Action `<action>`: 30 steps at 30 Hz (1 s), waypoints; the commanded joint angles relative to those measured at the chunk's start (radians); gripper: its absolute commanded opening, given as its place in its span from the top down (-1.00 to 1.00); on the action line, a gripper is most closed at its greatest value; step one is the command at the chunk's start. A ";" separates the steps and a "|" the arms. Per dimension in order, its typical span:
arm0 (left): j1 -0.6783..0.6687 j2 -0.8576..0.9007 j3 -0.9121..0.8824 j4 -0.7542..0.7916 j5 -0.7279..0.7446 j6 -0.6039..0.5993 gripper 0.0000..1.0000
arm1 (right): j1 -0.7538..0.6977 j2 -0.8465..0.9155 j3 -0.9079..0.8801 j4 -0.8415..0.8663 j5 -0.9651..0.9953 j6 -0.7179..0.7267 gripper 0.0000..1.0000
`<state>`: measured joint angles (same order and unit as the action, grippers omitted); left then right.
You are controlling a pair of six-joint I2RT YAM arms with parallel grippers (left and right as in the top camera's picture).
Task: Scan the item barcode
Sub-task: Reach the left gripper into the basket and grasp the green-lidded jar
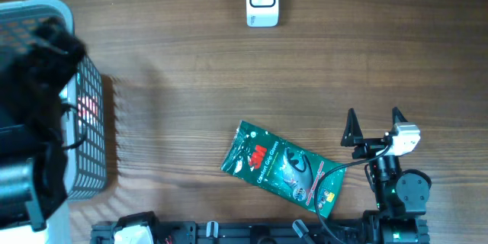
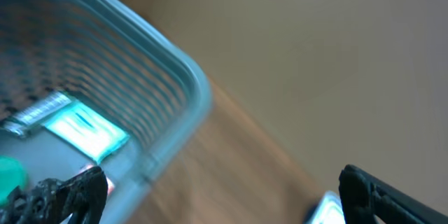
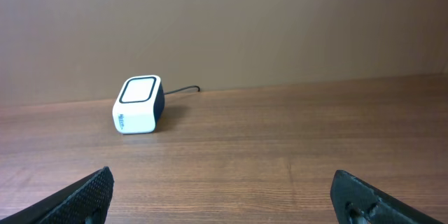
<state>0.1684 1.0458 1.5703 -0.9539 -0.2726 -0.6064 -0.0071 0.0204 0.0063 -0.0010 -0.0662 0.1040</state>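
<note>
The green packet [image 1: 282, 169] is found lying diagonally, just left of the spread right end effector [image 1: 374, 116], the nearer one.

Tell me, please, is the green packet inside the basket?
No, the packet lies on the table, apart from the basket, beside the right gripper.
</note>
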 commanded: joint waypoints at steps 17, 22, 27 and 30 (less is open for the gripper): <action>0.504 0.492 -0.007 -0.509 0.097 -1.001 -1.00 | 0.003 -0.006 -0.001 0.002 0.010 0.003 -0.99; 0.504 0.493 -0.129 -0.485 0.061 -1.341 -1.00 | 0.003 -0.006 -0.001 0.002 0.010 0.003 -0.99; 0.504 0.492 -0.138 -0.168 0.049 -0.338 -1.00 | 0.003 -0.006 -0.001 0.002 0.010 0.003 -0.99; 0.504 0.492 -0.138 -0.126 0.062 0.053 -1.00 | 0.003 -0.006 -0.001 0.002 0.010 0.003 -0.99</action>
<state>0.6682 1.5356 1.4307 -1.0889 -0.2115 -1.0714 -0.0071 0.0204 0.0063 -0.0010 -0.0658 0.1040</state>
